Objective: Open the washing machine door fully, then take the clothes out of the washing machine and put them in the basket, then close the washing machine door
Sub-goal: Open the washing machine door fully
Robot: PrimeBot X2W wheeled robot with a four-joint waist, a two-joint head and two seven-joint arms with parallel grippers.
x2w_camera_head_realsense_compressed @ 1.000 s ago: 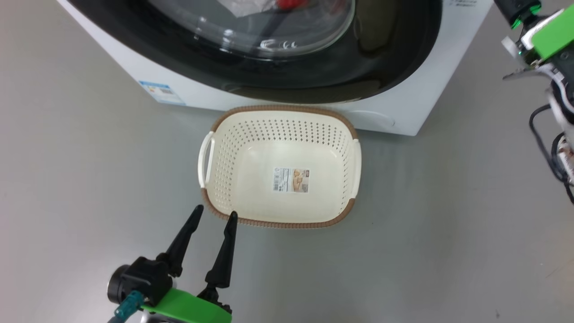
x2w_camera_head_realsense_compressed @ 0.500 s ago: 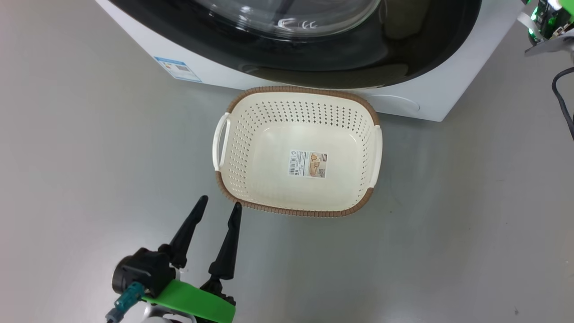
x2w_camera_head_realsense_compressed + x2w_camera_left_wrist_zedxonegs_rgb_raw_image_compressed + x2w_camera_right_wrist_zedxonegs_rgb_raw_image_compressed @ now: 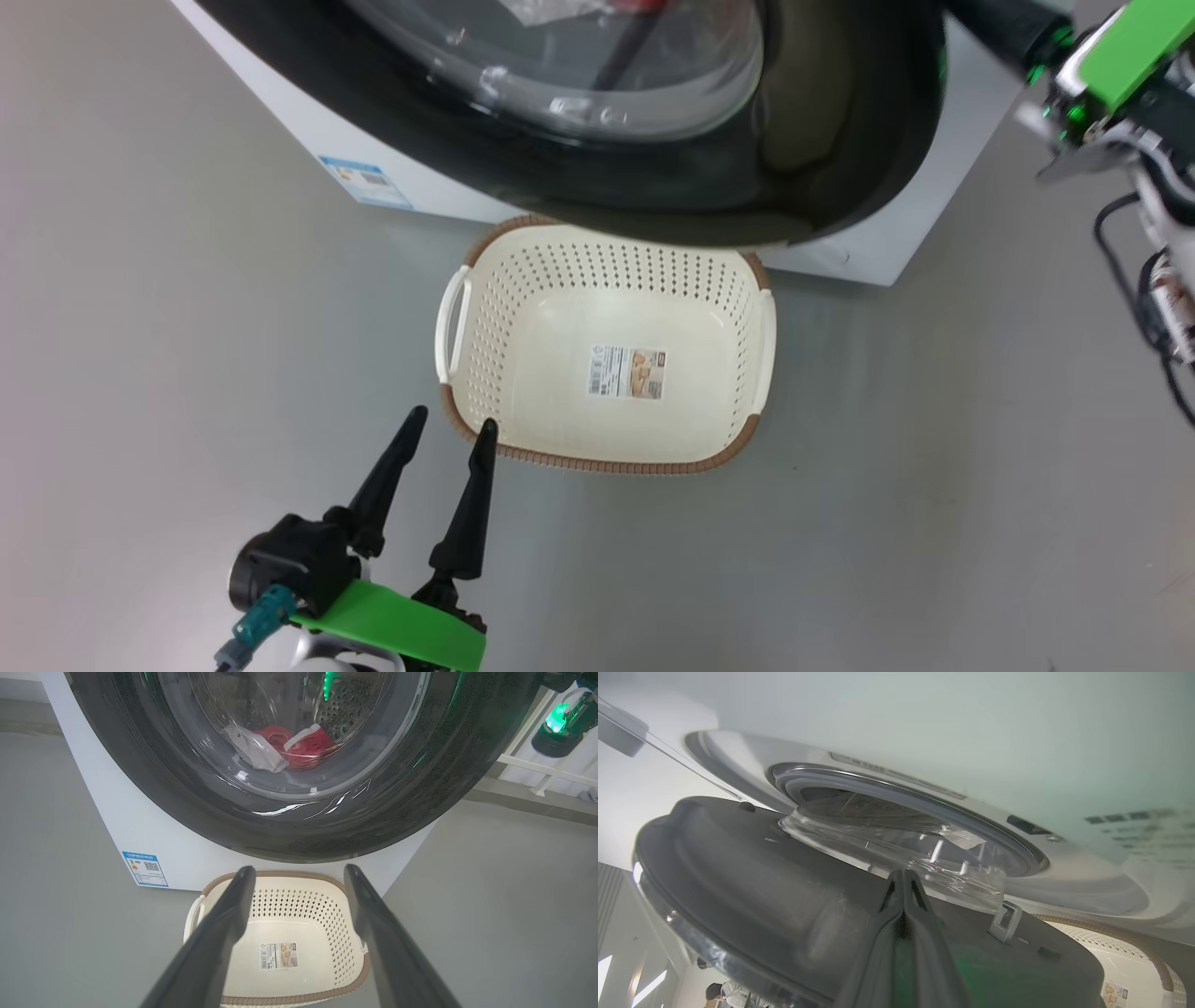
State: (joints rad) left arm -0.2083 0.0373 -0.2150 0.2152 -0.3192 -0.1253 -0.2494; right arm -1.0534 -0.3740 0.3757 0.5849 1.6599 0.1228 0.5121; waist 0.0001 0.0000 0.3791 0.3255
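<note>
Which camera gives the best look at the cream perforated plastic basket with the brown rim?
The head view: the basket is seen from above, nearly whole, only its far rim under the glossy black round door. The left wrist view has fingers of the left gripper across it; the right wrist view catches just a corner.

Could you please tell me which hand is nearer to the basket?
Left. The left hand hovers by the basket's near-left corner; the right hand is at the washing machine door's inner side.

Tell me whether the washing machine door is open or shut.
Partly open: the washing machine door stands clear of the grey gasket, its latch hook free.
</note>
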